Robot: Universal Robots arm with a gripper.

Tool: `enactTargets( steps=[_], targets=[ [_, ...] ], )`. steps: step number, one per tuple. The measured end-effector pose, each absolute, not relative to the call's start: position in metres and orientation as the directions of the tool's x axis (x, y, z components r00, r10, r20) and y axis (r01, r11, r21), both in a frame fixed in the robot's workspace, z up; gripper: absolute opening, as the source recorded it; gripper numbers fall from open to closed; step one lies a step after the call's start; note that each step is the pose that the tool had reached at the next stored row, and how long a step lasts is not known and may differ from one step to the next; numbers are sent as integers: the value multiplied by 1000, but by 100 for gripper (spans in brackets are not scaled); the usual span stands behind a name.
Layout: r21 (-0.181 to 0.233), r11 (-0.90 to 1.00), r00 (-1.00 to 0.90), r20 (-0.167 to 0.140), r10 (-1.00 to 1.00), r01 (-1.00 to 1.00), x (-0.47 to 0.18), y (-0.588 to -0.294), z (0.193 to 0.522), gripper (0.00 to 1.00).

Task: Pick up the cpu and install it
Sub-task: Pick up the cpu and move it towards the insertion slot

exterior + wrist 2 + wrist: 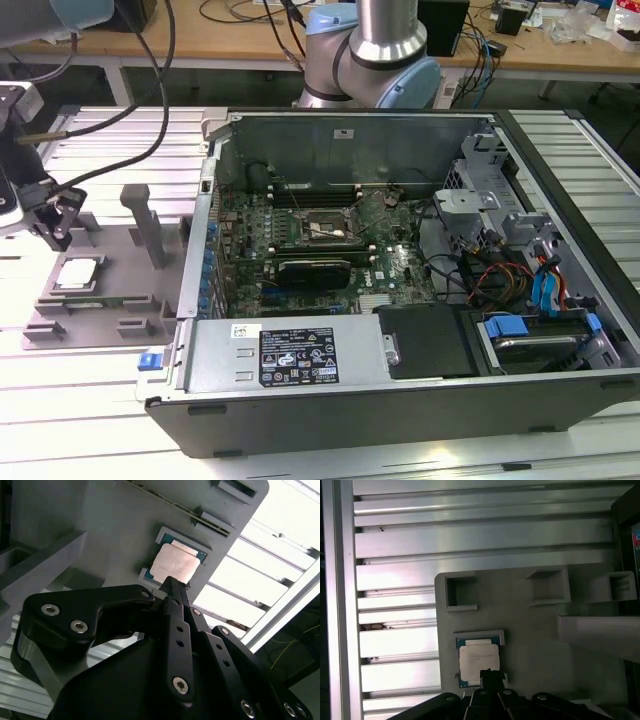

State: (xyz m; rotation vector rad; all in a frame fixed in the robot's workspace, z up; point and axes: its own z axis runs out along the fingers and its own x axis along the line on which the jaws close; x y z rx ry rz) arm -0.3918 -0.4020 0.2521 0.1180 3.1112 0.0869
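The cpu (78, 272) is a small pale silvery square lying flat in a recess of the grey slotted tray (120, 262), at the exterior view's left. My gripper (55, 238) hangs a little above the tray, just beside the chip and apart from it. Both wrist views show the cpu (174, 563) (478, 661) just past my black fingertips (171, 586) (489, 674), which are pressed together with nothing between them. The dark metal-framed socket (316, 226) sits on the motherboard inside the open computer case (400, 300).
Upright grey posts (148, 222) rise from the tray close to my gripper. The tray rests on a ribbed aluminium table (90, 400). The case wall (205, 240) stands between tray and motherboard. Cables (150, 90) hang over the table at the back left.
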Motion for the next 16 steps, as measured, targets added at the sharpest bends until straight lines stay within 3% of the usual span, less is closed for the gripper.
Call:
enactTargets(
  steps=[9,12,15,16],
  targets=[
    [57,996,-997,-25,76,75,-395,-402,239,11],
    [57,996,-997,-25,76,75,-395,-402,239,42],
    [57,996,-997,-25,76,75,-395,-402,239,60],
    [57,996,-997,-25,76,75,-395,-402,239,60]
  ],
)
